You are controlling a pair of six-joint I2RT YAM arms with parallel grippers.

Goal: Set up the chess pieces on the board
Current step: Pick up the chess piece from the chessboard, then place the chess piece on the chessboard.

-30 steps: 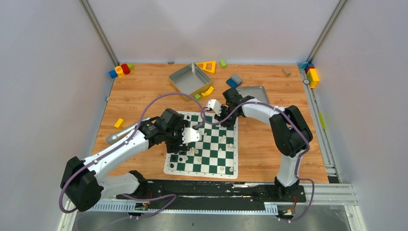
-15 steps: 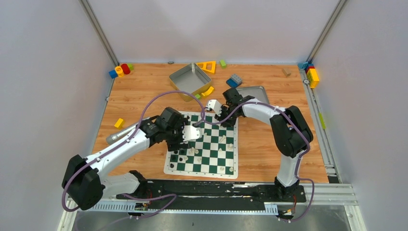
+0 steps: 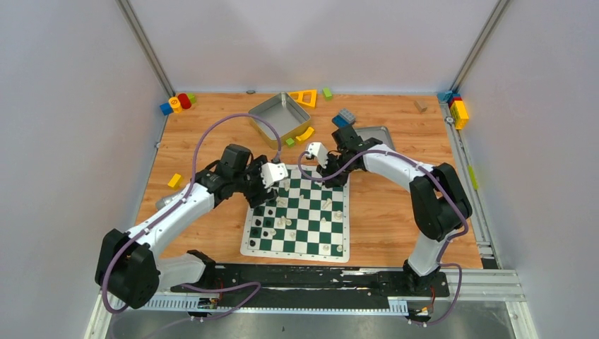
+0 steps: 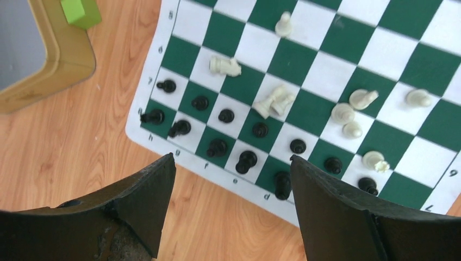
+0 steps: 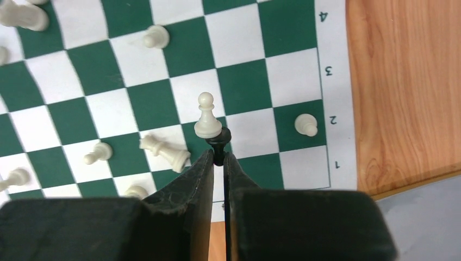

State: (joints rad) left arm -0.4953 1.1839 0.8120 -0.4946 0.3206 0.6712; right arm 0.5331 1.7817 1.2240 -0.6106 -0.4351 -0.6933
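Black pawn (image 5: pixel 218 140): you have it pinched between the fingers of your right pincer (image 5: pixel 218 157), over the squares by rows 1 and 2.
Cream pawn (image 5: pixel 207 117): lying on its side, just beyond the black pawn.
Chess pieces: black men (image 4: pixel 246 159) stand in two rows along the lettered edge; cream men (image 4: pixel 274 100) are scattered mid-board, some toppled.
Board (image 3: pixel 293 251): flat on the table (image 3: pixel 381 226), between your arms.
Left pincer (image 4: pixel 231 163): spread wide, holding nothing, above that lettered edge.
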